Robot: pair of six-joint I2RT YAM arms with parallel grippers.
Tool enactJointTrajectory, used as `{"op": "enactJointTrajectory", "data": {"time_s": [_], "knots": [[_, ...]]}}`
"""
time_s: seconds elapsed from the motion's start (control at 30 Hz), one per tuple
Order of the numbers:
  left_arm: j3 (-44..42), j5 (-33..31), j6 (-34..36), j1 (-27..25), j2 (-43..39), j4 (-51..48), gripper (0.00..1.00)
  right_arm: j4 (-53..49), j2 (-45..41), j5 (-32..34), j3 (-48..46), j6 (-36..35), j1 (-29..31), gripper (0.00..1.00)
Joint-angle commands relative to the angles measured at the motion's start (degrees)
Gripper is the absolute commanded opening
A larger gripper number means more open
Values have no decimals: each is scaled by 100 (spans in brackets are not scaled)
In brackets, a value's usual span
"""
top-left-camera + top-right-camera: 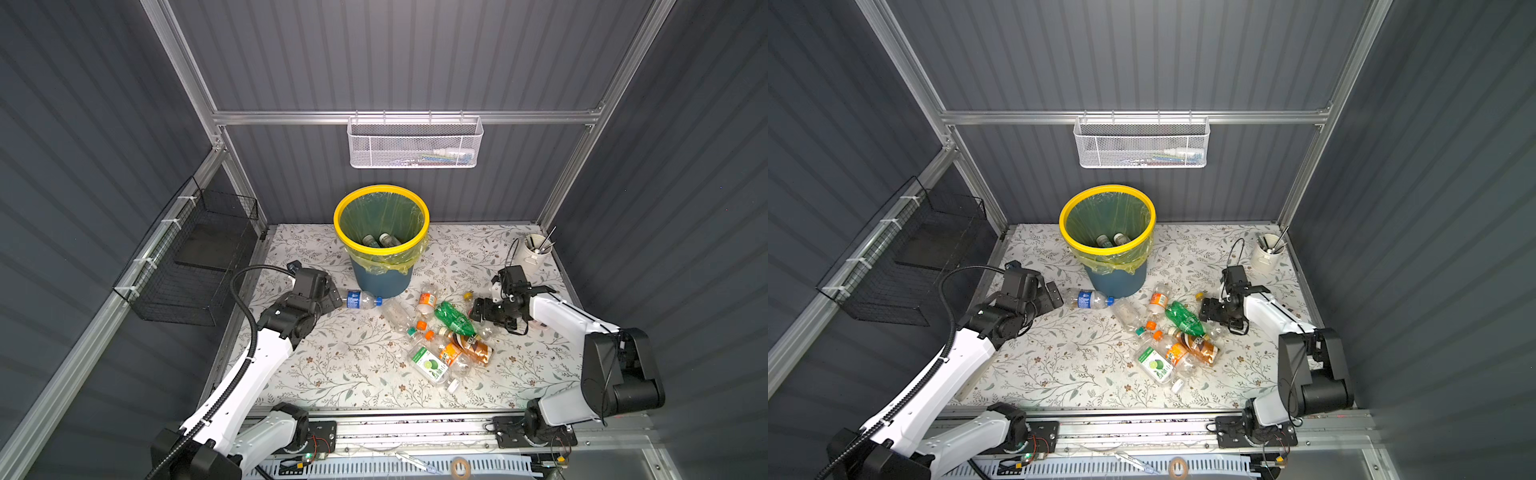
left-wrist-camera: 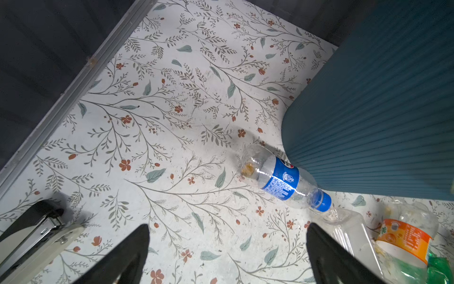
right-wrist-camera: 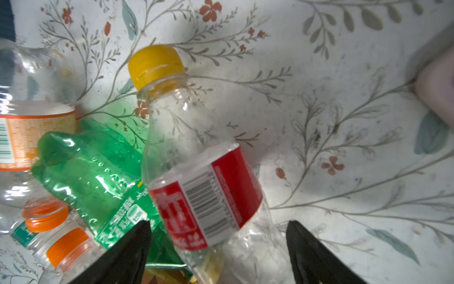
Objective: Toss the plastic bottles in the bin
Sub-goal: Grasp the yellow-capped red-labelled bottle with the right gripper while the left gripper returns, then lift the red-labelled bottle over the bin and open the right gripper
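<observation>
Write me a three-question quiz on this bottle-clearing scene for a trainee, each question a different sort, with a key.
1. True or false: the round dark blue bin with the yellow rim already has plastic bottles inside.
2. Which bottle does the right pincer straddle? A: the clear bottle with the red label and yellow cap. B: an orange-labelled bottle. C: a blue-labelled bottle.
3. Fill in: the clear bottle with the blue label, lying beside the bin ahead of the open left pincer, has a ____ cap.
Key: 1 true; 2 A; 3 blue.
</observation>
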Motion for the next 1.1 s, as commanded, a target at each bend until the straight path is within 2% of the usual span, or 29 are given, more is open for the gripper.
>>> {"op": "enactJointTrajectory", "data": {"time_s": [0.0,0.23,0.47,0.6,0.77,0.97,1.07], "knots": [[-188,147,-134,26,-168,-31,100,-184,209,322,189,-182,32,85],[-276,184,-132,25,-144,-25,100,-192,568,477,398,-267,41,81],[-423,187,-210,25,-115,32,99,-60,551,391,388,-291,11,61],[-531,196,-220,27,-81,50,100,134,220,-104,333,-145,-255,55],[-725,207,-264,26,-107,137,99,236,-466,-607,523,66,-668,54],[-973,248,-304,25,-257,245,100,239,-892,-1550,1485,529,-755,54],[-1070,269,-322,25,-292,254,99,433,-848,-1737,2081,884,-567,54]]}}
